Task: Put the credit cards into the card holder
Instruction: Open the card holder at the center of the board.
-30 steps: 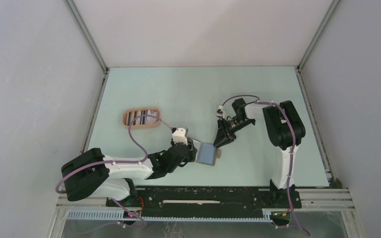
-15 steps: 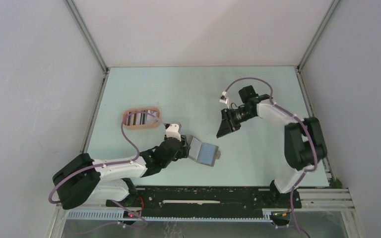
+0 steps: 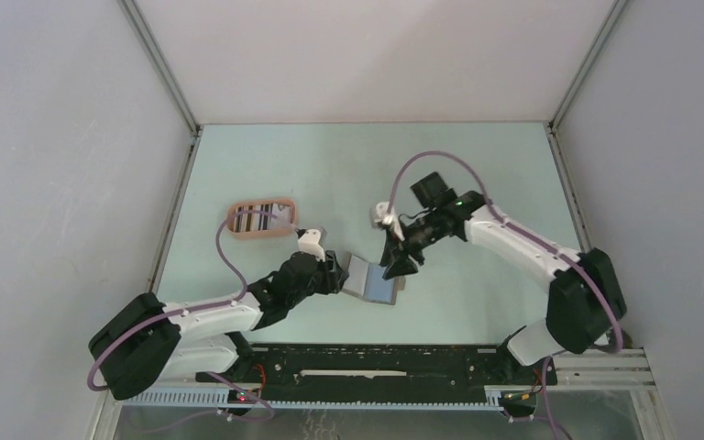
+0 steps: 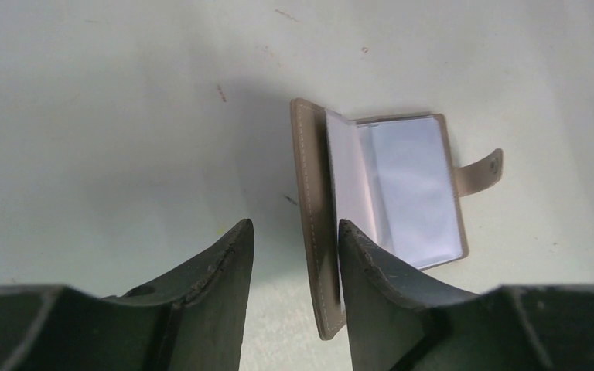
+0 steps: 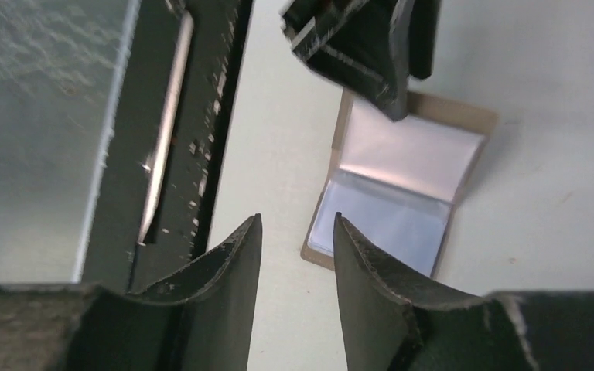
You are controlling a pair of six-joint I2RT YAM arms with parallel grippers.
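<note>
**Left pincer**. My two fingers stand moderately apart and clamp nothing. The grey-brown wallet lies open on the bench just ahead of the tips. The near end of its stitched cover runs into the gap, close against the finger on the right of the wrist view. Bare bench shows between the cover and the other finger. Whether finger and cover touch, I cannot tell.

**Right pincer**. My fingers are apart here too, with a corner of the wallet showing between them and nothing held. The wallet lies just beyond the tips and a little to their right, its clear sleeves facing up. The dark tip of my left pincer hangs over its far edge.

**Arms.** My left arm lies low, stretched diagonally from its near-left base toward mid-bench. My right arm reaches leftward from its near-right base, wrist angled down at the wallet. The two pincers face each other across the wallet.

**Task items.** The pink oval tray sits beyond and to the left of my left pincer, apart from it, and well apart from my right. The credit cards show inside it as dark and light stripes, too small to tell one from another.
</note>
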